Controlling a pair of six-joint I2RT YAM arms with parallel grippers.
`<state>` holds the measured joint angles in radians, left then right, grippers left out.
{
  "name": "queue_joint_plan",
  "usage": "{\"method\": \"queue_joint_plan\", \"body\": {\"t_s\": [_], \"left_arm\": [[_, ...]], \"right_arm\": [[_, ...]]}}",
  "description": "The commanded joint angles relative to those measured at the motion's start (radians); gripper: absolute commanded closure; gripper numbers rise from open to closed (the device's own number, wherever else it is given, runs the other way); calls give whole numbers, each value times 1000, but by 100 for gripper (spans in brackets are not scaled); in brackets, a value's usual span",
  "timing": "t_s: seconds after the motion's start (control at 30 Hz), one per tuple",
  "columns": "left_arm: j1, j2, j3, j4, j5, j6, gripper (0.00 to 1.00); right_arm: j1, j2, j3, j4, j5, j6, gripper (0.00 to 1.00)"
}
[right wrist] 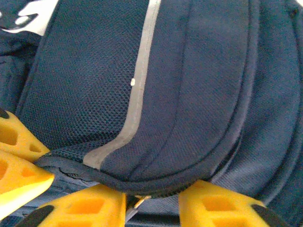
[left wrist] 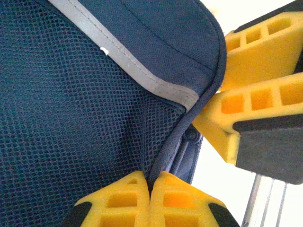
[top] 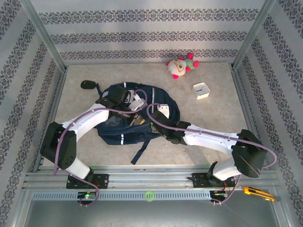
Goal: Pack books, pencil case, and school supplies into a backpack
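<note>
Two claws share one rim. The backpack (top: 135,137) lies flat at the centre of the table, its top toward the upper frame and a strap trailing toward the lower edge. Both arms reach over it from the bottom corners.

Near the bag's middle in the overhead view, the left gripper (left wrist: 150,184) has its yellow fingers pressed together on the piped edge of the navy flap, with cloth pinched between them. The right gripper (right wrist: 152,204) sits on the bag's right side, its fingers a little apart beneath the same rim. Whether they bite on it cannot be told.

That rim looks to be what the coming move turns on. In the right wrist view it curves left to right across the bottom of the frame, running from the left claw's fingers (right wrist: 19,165) at lower left to the right claw at lower centre. The left arm has the hold, and the right appears placed to take a second one close beside it.

The left wrist view shows the right claw's fingers (left wrist: 255,94) hard against the flap's outer edge at frame right. The right wrist view shows the grey reflective stripe running down the mesh. The overhead view adds a plush toy (top: 181,65) and a white clock (top: 202,90) at upper right, well apart from the bag.
</note>
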<state>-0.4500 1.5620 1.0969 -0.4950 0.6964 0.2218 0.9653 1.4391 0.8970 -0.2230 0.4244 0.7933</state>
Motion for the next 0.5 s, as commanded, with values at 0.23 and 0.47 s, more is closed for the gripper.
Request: {"method": "queue_joint_plan", "body": {"t_s": [0.23, 0.47], "left_arm": [[7, -30, -6, -32, 26, -12, 100], [33, -32, 1, -143, -169, 93, 100]], "right_arm": [[-9, -73, -37, -17, 74, 5, 92], [-111, -167, -94, -14, -119, -86, 98]]}}
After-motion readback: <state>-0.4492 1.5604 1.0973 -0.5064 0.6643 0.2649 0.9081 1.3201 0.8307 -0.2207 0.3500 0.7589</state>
